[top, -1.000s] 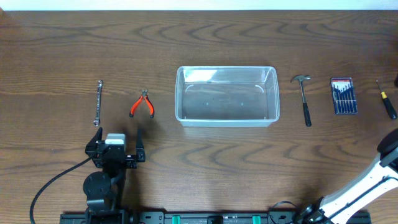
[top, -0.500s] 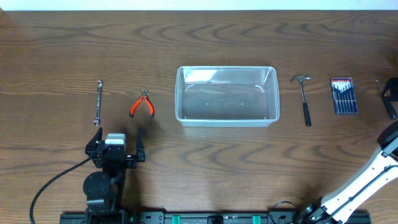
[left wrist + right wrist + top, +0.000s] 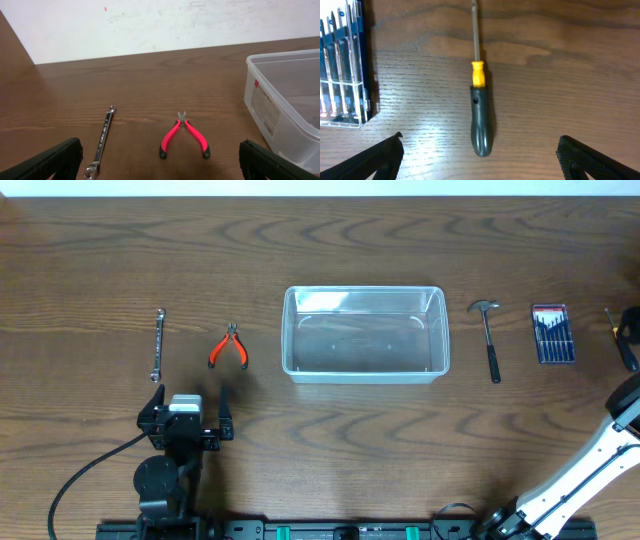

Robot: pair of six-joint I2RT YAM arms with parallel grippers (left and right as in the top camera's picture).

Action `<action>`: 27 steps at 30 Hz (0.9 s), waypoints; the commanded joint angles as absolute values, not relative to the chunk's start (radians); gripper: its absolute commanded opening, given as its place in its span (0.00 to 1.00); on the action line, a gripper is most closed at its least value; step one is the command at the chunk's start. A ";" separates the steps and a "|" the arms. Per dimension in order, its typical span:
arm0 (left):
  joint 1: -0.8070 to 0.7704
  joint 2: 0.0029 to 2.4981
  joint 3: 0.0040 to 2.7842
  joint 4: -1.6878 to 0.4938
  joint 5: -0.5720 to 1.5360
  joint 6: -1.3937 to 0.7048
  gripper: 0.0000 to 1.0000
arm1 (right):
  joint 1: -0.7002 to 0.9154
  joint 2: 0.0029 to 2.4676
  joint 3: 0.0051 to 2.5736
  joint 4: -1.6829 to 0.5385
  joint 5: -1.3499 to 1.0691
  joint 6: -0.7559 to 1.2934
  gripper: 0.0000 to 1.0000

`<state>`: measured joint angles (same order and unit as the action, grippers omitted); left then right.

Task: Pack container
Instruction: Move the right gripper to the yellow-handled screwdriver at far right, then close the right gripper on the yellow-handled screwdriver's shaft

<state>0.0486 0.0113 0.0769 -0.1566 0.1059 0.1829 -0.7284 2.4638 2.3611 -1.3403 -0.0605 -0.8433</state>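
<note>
Dark brown wood-grain table (image 3: pixel 100 240), filling nearly the whole overhead view, with a pale strip along its far edge. Ahead of the left gripper (image 3: pixel 160 169), a white wall (image 3: pixel 190 20) meeting the table's far edge, scuffed with faint grey marks and one small red speck. Soft glare on the wood just ahead and left of the right gripper (image 3: pixel 480 169).

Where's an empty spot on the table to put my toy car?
The wide bare strip of table beyond the container is free. So is the front strip between the left gripper and the right arm. The right end is crowded: hammer, screwdriver set and screwdriver lie close together.
</note>
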 commanded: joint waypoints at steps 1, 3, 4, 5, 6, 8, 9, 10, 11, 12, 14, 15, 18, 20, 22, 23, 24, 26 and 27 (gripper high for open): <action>0.046 0.010 0.049 -0.166 0.119 0.175 0.98 | -0.708 2.506 2.381 -1.343 -0.057 -0.876 0.99; 0.046 0.010 0.050 -0.166 0.120 0.174 0.98 | -0.705 2.514 2.381 -1.343 -0.057 -0.877 0.99; 0.046 0.010 0.049 -0.166 0.120 0.175 0.98 | -0.705 2.518 2.381 -1.343 -0.056 -0.877 0.99; 0.046 0.010 0.050 -0.166 0.120 0.175 0.98 | -0.706 2.523 2.381 -1.343 -0.057 -0.876 0.99; 0.046 0.010 0.050 -0.166 0.119 0.175 0.98 | -0.706 2.530 2.381 -1.345 -0.059 -0.876 0.99; 0.046 0.010 0.050 -0.166 0.120 0.175 0.98 | -0.706 2.546 2.381 -1.355 -0.064 -0.876 0.99; 0.046 0.010 0.050 -0.166 0.120 0.175 0.98 | -0.705 2.556 2.381 -1.357 -0.064 -0.870 0.99; 0.046 0.010 0.049 -0.166 0.120 0.175 0.98 | -0.705 2.569 2.381 -1.358 -0.064 -0.868 0.99; 0.046 0.010 0.050 -0.166 0.119 0.175 0.98 | -0.704 2.579 2.381 -1.357 -0.064 -0.863 0.99; 0.046 0.010 0.050 -0.166 0.120 0.175 0.98 | -0.704 2.590 2.381 -1.357 -0.064 -0.861 0.99; 0.046 0.010 0.050 -0.166 0.120 0.175 0.98 | -0.704 2.605 2.381 -1.356 -0.064 -0.861 0.99; 0.046 0.010 0.049 -0.166 0.120 0.175 0.98 | -0.704 2.613 2.381 -1.356 -0.063 -0.861 0.99; 0.046 0.010 0.050 -0.166 0.120 0.175 0.98 | -0.704 2.617 2.381 -1.353 -0.063 -0.862 0.99; 0.046 0.010 0.050 -0.166 0.120 0.175 0.98 | -0.704 2.617 2.381 -1.343 -0.062 -0.862 0.99; 0.046 0.010 0.050 -0.166 0.120 0.175 0.98 | -0.704 2.617 2.381 -1.338 -0.052 -0.862 0.99; 0.046 0.010 0.050 -0.166 0.120 0.175 0.98 | -0.704 2.617 2.381 -1.338 -0.049 -0.863 0.99; 0.046 0.010 0.050 -0.166 0.119 0.175 0.98 | -0.704 2.617 2.381 -1.338 -0.044 -0.868 0.99; 0.046 0.010 0.049 -0.166 0.119 0.175 0.98 | -0.704 2.617 2.381 -1.338 -0.014 -0.868 0.99; 0.046 0.010 0.050 -0.166 0.120 0.175 0.98 | -0.704 2.617 2.381 -1.338 0.014 -0.868 0.99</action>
<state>0.0486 0.0113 0.0769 -0.1566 0.1059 0.1829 -0.7090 2.6064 2.3657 -1.3388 -0.0399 -0.8566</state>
